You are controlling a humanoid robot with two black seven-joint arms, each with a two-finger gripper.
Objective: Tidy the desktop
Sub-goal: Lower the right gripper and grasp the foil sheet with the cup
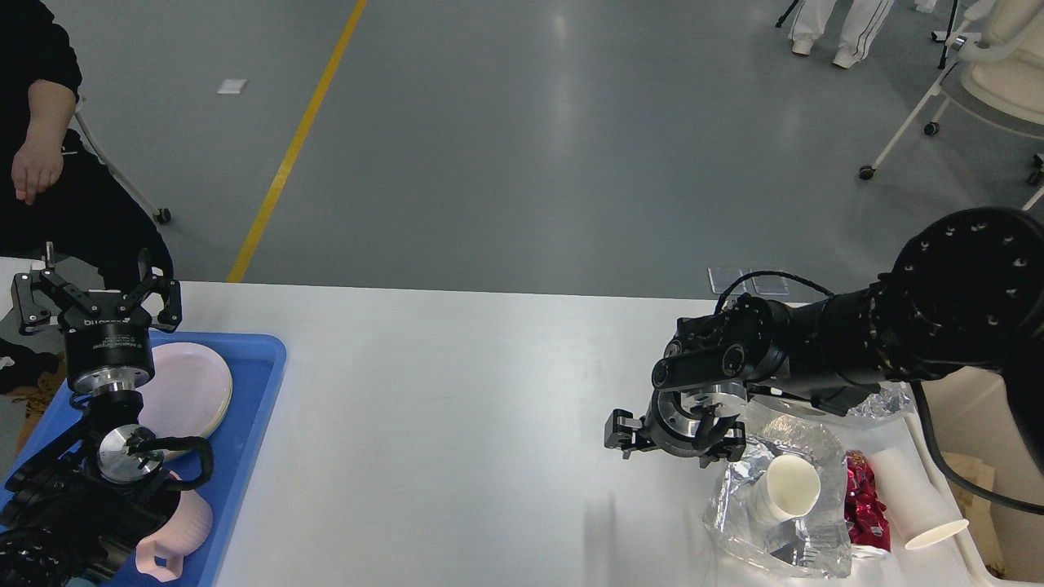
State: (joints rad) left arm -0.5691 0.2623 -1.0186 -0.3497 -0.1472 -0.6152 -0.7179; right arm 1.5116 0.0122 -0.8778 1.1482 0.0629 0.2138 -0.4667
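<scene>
1. The desktop [457, 424] fills the lower view, wide and white.
2. At its left a blue tray [253, 408] holds stacked pale plates [192, 387] and a pink cup [175, 538].
3. The left gripper [96, 293] stands above the tray, fingers spread, grasping nothing.
4. At the right, a foil tray [767, 505] holds a white paper cup [791, 485]; another cup [917, 505] lies beside red wrappers [864, 505].
5. The right gripper [673, 440] hangs low beside the foil tray; it is open.
</scene>
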